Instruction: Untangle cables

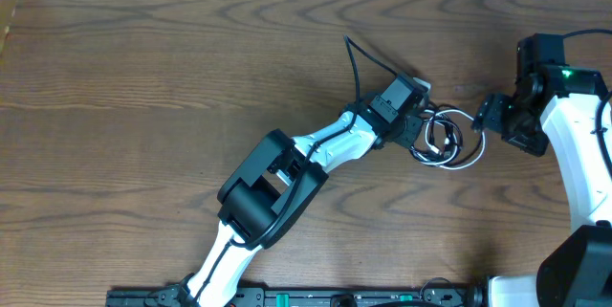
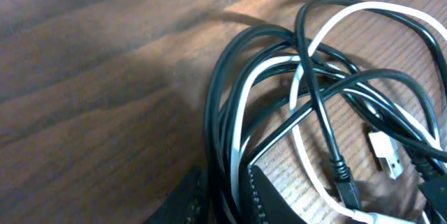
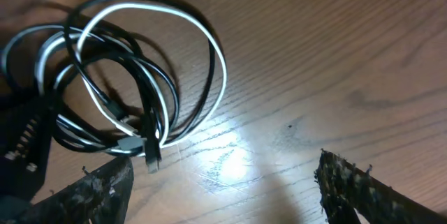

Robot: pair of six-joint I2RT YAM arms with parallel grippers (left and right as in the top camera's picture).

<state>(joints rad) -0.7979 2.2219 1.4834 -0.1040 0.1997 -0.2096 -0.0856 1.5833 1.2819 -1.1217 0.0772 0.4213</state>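
The tangled cables (image 1: 440,141) lie on the table (image 1: 143,87), right of centre. The left hand (image 2: 223,190) pinches their loops. The right hand (image 3: 225,162), spread wide, waits just right of them.

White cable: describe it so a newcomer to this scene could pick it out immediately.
On the wooden table, look right of centre, where a small coil of cables lies between the left gripper and the right gripper. The white cable is the only light-coloured cord in that coil, looped in among the black cables.
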